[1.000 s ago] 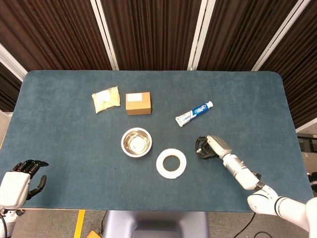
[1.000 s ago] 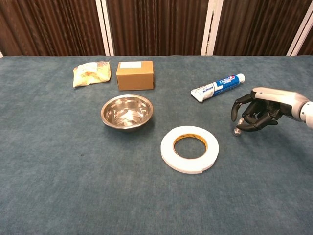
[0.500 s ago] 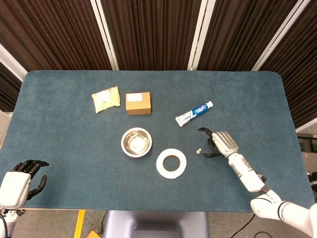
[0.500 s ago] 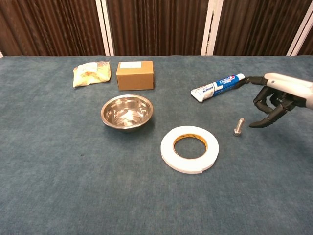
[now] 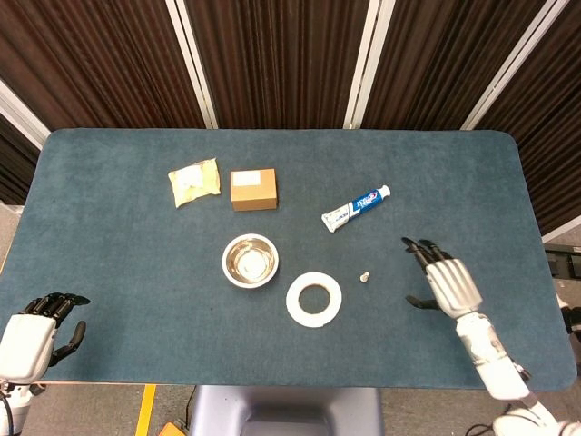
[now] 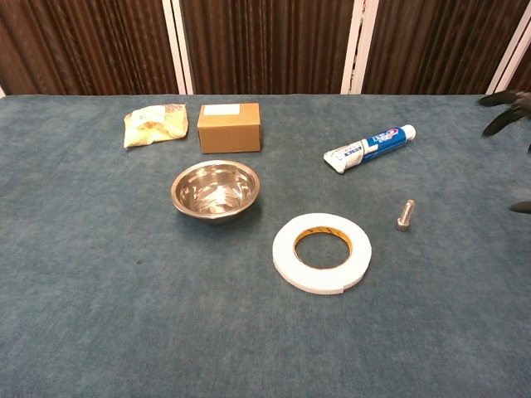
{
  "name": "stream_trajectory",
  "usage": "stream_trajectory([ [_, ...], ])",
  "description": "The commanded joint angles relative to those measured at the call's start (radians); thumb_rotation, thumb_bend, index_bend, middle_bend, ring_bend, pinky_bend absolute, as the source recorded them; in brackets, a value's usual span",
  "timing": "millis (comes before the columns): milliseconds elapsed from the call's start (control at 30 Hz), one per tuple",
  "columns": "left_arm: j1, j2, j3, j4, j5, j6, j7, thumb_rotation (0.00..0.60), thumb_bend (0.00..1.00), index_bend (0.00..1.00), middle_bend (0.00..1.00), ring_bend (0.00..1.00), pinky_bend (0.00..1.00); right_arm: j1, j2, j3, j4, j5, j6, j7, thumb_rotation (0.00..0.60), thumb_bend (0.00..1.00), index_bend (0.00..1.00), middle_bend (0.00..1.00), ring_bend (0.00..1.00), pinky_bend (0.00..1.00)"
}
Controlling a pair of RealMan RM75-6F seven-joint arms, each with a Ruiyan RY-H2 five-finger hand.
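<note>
To the left of the right hand (image 5: 451,283), whose fingers are spread and empty, a small metal bolt (image 5: 363,276) lies on the surface (image 5: 127,272), apart from them.

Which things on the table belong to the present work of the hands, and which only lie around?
In hand:
small metal bolt, lying nearest the right hand, which is open and apart from it.

Lying about:
tape roll
steel bowl
toothpaste tube
cardboard box
yellow packet
left hand, at the table edge
</note>
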Motion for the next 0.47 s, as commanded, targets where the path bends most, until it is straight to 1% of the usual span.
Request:
stream_trajectory([
  [33, -0.001, -0.001, 0.000, 0.001, -0.001, -0.002, 0.000, 0.600, 0.45, 0.38, 0.40, 0.33, 0.43, -0.084, 0.041, -0.028, -0.049, -0.011, 0.109, -0.067, 0.600, 0.11, 0.12, 0.16, 0.02, 0.12],
  [67, -0.001, -0.001, 0.000, 0.002, -0.002, -0.003, 0.001, 0.600, 0.45, 0.38, 0.40, 0.33, 0.43, -0.111, 0.042, -0.034, -0.052, -0.010, 0.141, -0.084, 0.600, 0.10, 0.12, 0.16, 0.02, 0.12],
  [100, -0.002, -0.003, 0.001, 0.002, 0.003, -0.004, 0.006, 0.600, 0.45, 0.38, 0.40, 0.33, 0.43, -0.160, 0.032, -0.034, -0.037, 0.016, 0.202, -0.125, 0.600, 0.09, 0.12, 0.16, 0.02, 0.12],
  [167, -0.003, -0.005, 0.002, 0.001, 0.005, -0.004, 0.013, 0.600, 0.45, 0.38, 0.40, 0.33, 0.43, -0.191, 0.003, -0.035, -0.004, 0.008, 0.249, -0.154, 0.600, 0.09, 0.12, 0.14, 0.02, 0.12],
  [300, -0.007, -0.012, 0.002, 0.008, 0.004, -0.013, 0.026, 0.600, 0.45, 0.38, 0.40, 0.33, 0.43, -0.198, -0.002, -0.039, 0.010, -0.015, 0.238, -0.120, 0.600, 0.09, 0.11, 0.12, 0.00, 0.12],
  [467, -0.011, -0.016, 0.005, 0.013, -0.001, -0.026, 0.027, 0.600, 0.45, 0.38, 0.40, 0.33, 0.43, -0.201, 0.002, -0.036, 0.006, -0.014, 0.207, -0.117, 0.600, 0.09, 0.11, 0.12, 0.00, 0.12],
])
